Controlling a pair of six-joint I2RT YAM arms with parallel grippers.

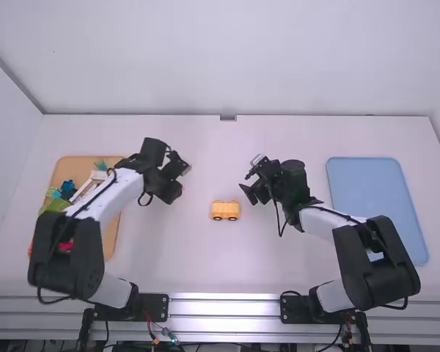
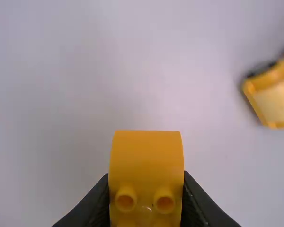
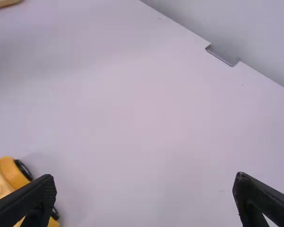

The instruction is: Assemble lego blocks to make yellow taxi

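Two pieces matter right now: a yellow plastic car base (image 1: 225, 209) with black wheels (image 3: 23, 169), parked on the white table (image 1: 183, 257), and a curved yellow plastic block (image 2: 146, 158) clamped in the left hand (image 2: 146, 189). Right hand (image 3: 145, 182) is spread wide, nothing in it. Guessing it's body-stacking time; next, set the block down on the table to the left of the base.

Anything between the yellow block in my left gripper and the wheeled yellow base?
Nothing visible stands between the yellow block in the left gripper and the wheeled yellow base. The open right gripper is near the base, on its other side, so it might crowd the final placement.
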